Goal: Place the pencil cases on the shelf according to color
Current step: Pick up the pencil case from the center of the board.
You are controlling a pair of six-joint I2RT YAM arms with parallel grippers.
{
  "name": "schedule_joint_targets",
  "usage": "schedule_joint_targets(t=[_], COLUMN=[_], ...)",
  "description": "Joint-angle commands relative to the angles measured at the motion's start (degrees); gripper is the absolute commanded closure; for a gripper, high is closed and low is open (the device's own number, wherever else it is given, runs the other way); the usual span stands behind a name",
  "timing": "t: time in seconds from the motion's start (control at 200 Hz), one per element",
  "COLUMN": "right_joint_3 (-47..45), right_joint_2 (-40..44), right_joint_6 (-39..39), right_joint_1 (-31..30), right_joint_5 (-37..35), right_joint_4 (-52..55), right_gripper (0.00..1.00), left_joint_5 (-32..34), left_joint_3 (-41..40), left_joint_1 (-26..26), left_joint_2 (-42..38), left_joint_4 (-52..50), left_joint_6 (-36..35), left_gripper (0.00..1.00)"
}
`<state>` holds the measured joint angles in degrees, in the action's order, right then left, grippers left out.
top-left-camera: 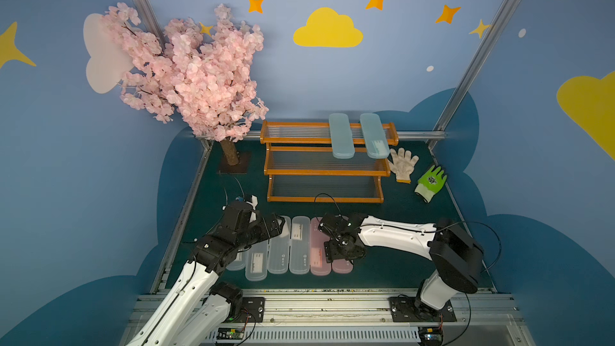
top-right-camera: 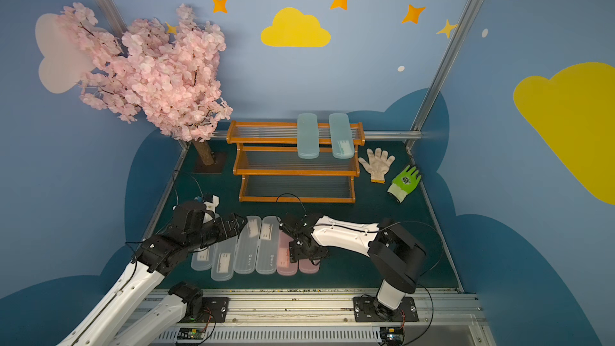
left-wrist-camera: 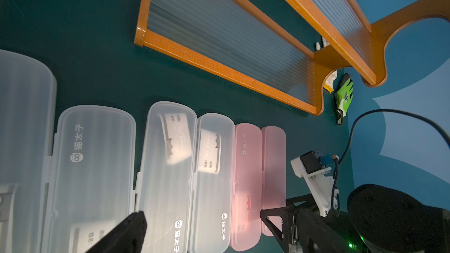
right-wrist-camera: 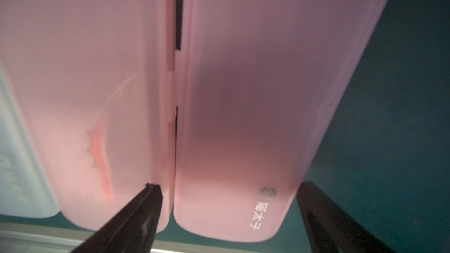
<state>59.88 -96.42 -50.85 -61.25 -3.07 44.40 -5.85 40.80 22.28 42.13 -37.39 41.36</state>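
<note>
Right gripper (right-wrist-camera: 230, 184): jaws spread, straddling the outer translucent pink plastic pencil case (right-wrist-camera: 243, 118); nothing clamped.
Left gripper (top-left-camera: 279, 225): jaws spread, empty, over the four clear-whitish plastic pencil cases (top-left-camera: 299, 244).
Pink pair (right-wrist-camera: 85, 69): touching, on the dark green mat (top-left-camera: 392, 271).
Stepped orange-brown wooden shelf (top-left-camera: 324, 199): beyond the row; lower two tiers bare.
Top tier: two pale blue pencil cases (top-left-camera: 341, 136), overhanging forward.
Step, as judged: grasping pink.
Next move: close across its width, lift clear of its neighbour, reach a bare tier.

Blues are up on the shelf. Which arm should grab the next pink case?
Right. The right gripper, open, straddles the outer pink case, ready to close. The left gripper hangs open over the clear cases, farther from pink.
</note>
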Motion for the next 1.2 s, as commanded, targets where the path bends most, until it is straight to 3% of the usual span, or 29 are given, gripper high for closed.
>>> schedule_joint_targets(t=[0.0, 0.511, 1.016, 1.197], right_joint_3=[-2.54, -15.66, -11.46, -11.43], right_joint_2=[-1.13, 16.24, 3.10, 5.04], right_joint_6=[-2.10, 0.28, -0.08, -0.92], right_joint_1=[0.73, 1.23, -2.26, -2.64], right_joint_5=[-1.04, -2.61, -2.95, -4.88], right_joint_4=[1.32, -1.02, -1.86, -0.46], right_gripper=[0.09, 0.05, 0.05, 0.06], left_joint_5=[-0.70, -0.31, 0.11, 0.30], left_joint_3=[0.16, 0.42, 0.29, 0.62], left_joint_1=[0.28, 1.86, 2.24, 2.25], left_joint_2=[0.35, 2.93, 4.27, 4.04], left_joint_4=[0.90, 4.02, 4.95, 4.68], left_joint_6=[0.21, 1.53, 1.18, 0.82], left_gripper=[0.00, 0.00, 0.00, 0.00])
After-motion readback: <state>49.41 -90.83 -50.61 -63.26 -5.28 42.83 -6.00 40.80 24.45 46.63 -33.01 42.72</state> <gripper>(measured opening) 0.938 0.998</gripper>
